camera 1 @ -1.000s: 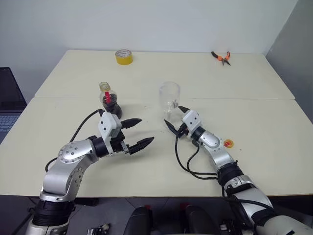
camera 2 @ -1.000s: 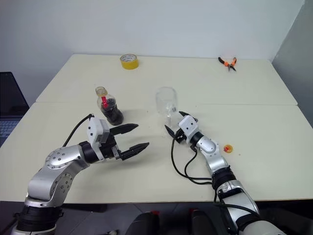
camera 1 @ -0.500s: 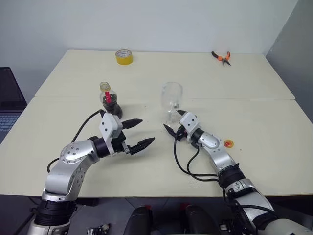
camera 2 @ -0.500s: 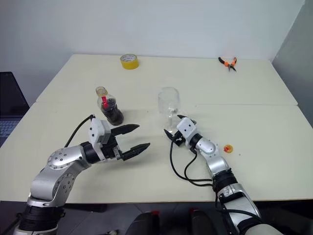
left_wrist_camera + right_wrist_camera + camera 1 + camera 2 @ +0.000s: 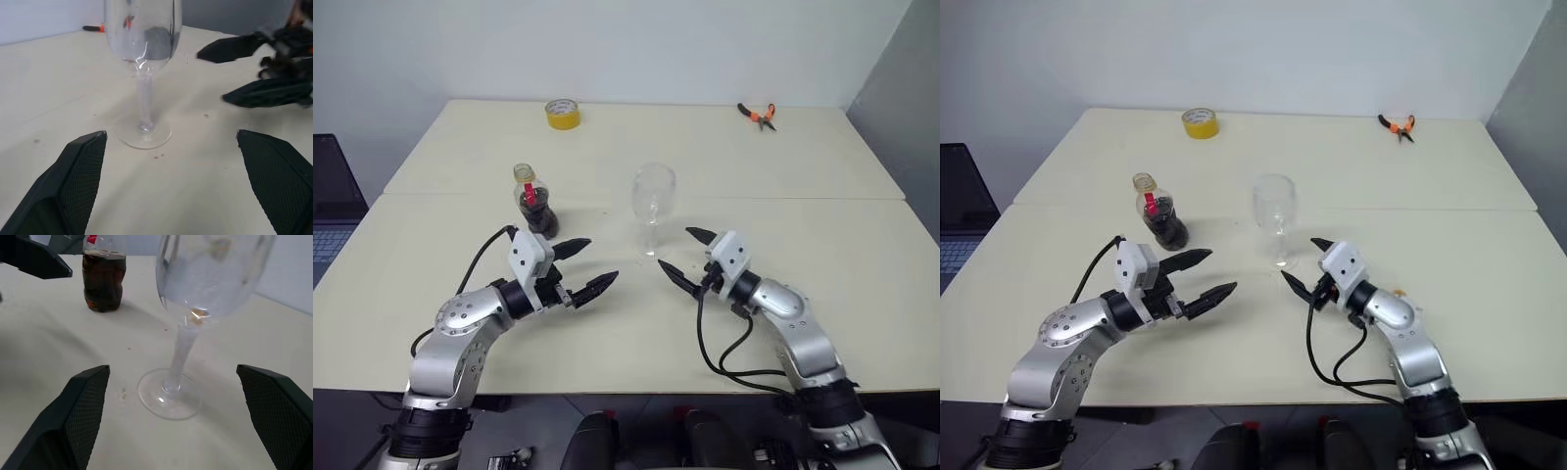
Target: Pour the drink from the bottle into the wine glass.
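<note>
Nothing is poured: the wine glass (image 5: 652, 210) is empty (bottle (image 5: 534, 201) uncapped, untouched), and both end effectors, left (image 5: 578, 266) and right (image 5: 684, 255), are wide, empty.

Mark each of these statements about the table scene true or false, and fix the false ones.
1. The wine glass stands upright on the table. True.
2. The right hand is shut on the glass stem. False: its fingers are open and apart from the glass.
3. The bottle holds dark drink. True.
4. The left hand holds the bottle. False: it is open, with the bottle standing free behind it.
5. The orange-handled pliers lie at the far right of the table. True.
6. The yellow tape roll sits beside the glass. False: it lies at the far edge, well behind the bottle.
</note>
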Controlling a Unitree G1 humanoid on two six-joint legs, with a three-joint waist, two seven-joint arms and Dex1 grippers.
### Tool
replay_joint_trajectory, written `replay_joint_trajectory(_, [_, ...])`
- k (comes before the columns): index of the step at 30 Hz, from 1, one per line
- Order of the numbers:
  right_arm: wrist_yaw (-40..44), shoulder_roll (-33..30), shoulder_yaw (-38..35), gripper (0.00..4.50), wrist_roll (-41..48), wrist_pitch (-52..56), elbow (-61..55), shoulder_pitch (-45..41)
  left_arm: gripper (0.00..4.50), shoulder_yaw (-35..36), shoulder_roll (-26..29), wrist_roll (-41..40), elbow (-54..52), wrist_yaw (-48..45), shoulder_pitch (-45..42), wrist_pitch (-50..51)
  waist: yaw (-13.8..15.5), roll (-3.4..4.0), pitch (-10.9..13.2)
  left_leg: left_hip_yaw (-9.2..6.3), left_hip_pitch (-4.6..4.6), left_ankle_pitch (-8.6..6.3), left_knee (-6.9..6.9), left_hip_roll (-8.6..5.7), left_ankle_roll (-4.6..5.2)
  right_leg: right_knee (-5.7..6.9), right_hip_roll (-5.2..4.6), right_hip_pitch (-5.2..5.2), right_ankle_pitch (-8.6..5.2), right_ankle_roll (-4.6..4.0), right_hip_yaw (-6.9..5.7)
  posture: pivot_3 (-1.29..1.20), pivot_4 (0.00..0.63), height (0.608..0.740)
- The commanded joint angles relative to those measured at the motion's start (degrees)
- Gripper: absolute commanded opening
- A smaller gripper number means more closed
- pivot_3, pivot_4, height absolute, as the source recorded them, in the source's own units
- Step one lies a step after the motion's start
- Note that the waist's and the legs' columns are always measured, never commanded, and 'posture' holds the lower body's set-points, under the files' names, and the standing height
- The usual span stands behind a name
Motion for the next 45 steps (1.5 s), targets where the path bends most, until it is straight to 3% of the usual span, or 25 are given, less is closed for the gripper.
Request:
replay_joint_trajectory(1, [0.66, -3.08, -5.14, 4.44, 6.63, 6.25, -13.18, 2.44, 4.5, 3.88, -0.67, -0.23, -3.28, 3.57, 1.9, -1.65, -0.01, 0.0, 0.0, -0.01, -0.02, 0.0, 0.0, 0.01, 0.0, -0.05, 0.0, 0.0, 0.0, 0.0, -0.02, 0.0, 0.15, 0.74])
replay_joint_trajectory(5, [2.06, -6.32, -7.04, 4.44, 12.16, 10.93, -19.77, 4.4, 4.5, 5.31, -0.36, -0.52, -4.82, 4.65, 3.85, -1.85, -0.01, -0.01, 0.0, -0.03, 0.0, 0.0, -0.02, 0.02, 0.0, -0.06, 0.01, 0.03, 0.0, 0.0, -0.05, 0.0, 0.15, 0.74])
replay_joint_trajectory(9, [5.41, -10.33, -7.5, 4.44, 19.95, 16.56, -25.13, 5.03, 4.5, 10.72, -5.52, 5.27, -0.98, 19.05, 3.24, -4.62, 0.06, -0.03, -0.01, -0.04, 0.0, -0.01, -0.01, 0.0, 0.01, -0.13, 0.0, 0.08, 0.0, 0.01, -0.06, 0.0, 0.15, 0.74])
replay_joint_trajectory(19, [6.54, -13.15, -7.01, 4.44, 26.5, 20.36, -26.27, 2.03, 4.5, 6.87, -8.77, 14.78, 6.15, 28.88, -3.62, -6.13, 0.62, -0.12, -0.02, -0.07, -0.03, -0.01, 0.04, -0.04, 0.01, -0.17, 0.0, 0.11, 0.01, 0.02, -0.11, 0.0, 0.15, 0.74])
replay_joint_trajectory(31, [5.55, -13.74, -6.16, 4.44, 29.71, 22.79, -27.61, -1.4, 4.5, 4.81, -9.81, 17.63, 23.85, 30.65, -17.05, -7.56, 1.18, -0.13, -0.02, -0.06, -0.06, -0.01, 0.03, -0.03, 0.01, -0.18, 0.02, 0.08, 0.01, 0.03, -0.13, 0.0, 0.15, 0.74])
replay_joint_trajectory(41, [5.09, -14.23, -5.86, 4.44, 29.37, 22.71, -26.99, -2.33, 4.5, 3.36, -10.64, 18.68, 33.1, 29.87, -23.4, -12.66, 1.36, -0.14, -0.01, -0.08, -0.07, 0.0, 0.05, -0.03, 0.0, -0.18, 0.01, 0.08, 0.01, 0.03, -0.17, 0.0, 0.15, 0.74])
replay_joint_trajectory(45, [4.81, -14.22, -5.63, 4.5, 29.07, 22.48, -26.95, -2.06, 3.26, 3.82, -10.56, 18.14, 36.08, 29.3, -24.87, -14.68, 1.31, -0.14, -0.01, -0.06, -0.07, 0.0, 0.04, -0.03, 0.0, -0.18, 0.01, 0.06, 0.01, 0.03, -0.14, 0.0, 0.15, 0.74])
